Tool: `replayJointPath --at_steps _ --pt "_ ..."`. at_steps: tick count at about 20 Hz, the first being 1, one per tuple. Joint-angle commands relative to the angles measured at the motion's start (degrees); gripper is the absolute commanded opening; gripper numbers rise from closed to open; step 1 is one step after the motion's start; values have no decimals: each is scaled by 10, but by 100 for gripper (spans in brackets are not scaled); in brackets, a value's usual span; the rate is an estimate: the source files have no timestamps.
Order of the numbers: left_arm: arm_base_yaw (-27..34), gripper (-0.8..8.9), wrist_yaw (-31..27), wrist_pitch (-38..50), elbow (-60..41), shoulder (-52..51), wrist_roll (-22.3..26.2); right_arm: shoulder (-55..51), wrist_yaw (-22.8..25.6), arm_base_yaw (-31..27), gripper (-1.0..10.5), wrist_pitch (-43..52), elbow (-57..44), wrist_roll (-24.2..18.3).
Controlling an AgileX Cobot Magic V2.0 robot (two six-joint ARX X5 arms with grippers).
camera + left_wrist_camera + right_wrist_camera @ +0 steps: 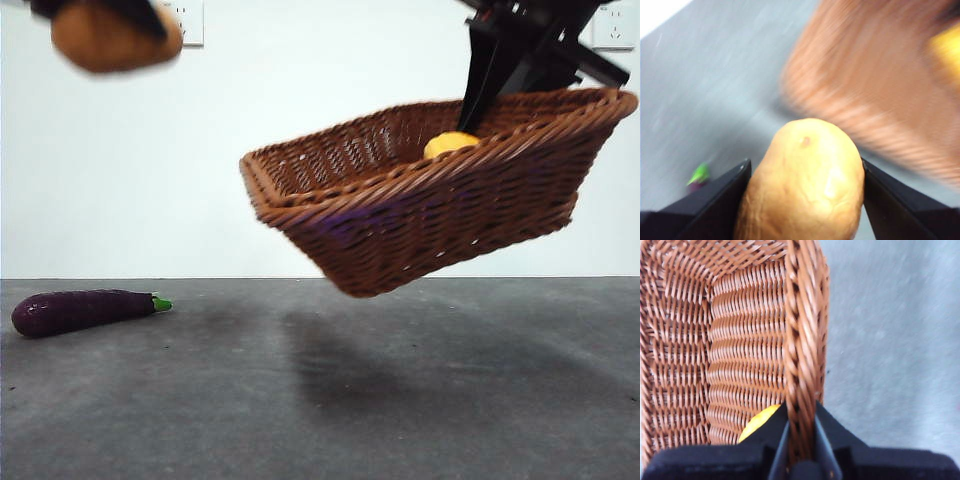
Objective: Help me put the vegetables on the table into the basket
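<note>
The left end effector (805, 200) pinches the potato (805, 185) across its middle, high above the desk's (420, 400) left side; the potato looks firm, smooth and moderately heavy, so a grip across its widest girth should suit it. The right end effector (801, 435) is pressed onto the basket's (400, 215) braided rim, holding the basket tilted in the air, clear of the desk. The wicker looks stiff and light, though a one-sided hold lets it sag. Inside lies the yellow vegetable (450, 143), near the gripped wall. The eggplant (80, 311) rests near the desk's left edge; its glossy skin looks slippery, so mid-body seems best.
</note>
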Motion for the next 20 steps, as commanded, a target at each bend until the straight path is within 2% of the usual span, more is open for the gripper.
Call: replayJointPath --at_steps 1,3,5,7,12,16,17,18,20 --pt "-66 -6 6 -25 -1 -36 -17 8 -39 2 -12 25 -4 30" --pt "-131 -6 -21 -46 -1 -41 -17 9 -52 3 -12 33 -4 40" --pt "-199 -6 -80 -38 -8 -28 -17 9 -52 13 -12 30 -4 45" --pt "-240 -7 -103 -16 -8 0 -17 9 -53 22 -12 24 -4 45" --pt "-270 -7 -127 -3 -8 123 -17 9 -49 50 -12 26 -4 52" --pt "-270 -1 -121 -12 -8 183 -38 9 -48 50 -12 30 -4 53" --pt "-270 2 -104 -16 -8 187 -43 9 -48 50 -12 31 -4 53" --pt "-270 52 -80 -17 -8 189 -45 9 -48 50 -12 31 -4 53" --pt "-270 336 -46 -13 -7 185 -49 9 -48 50 -12 34 -4 52"
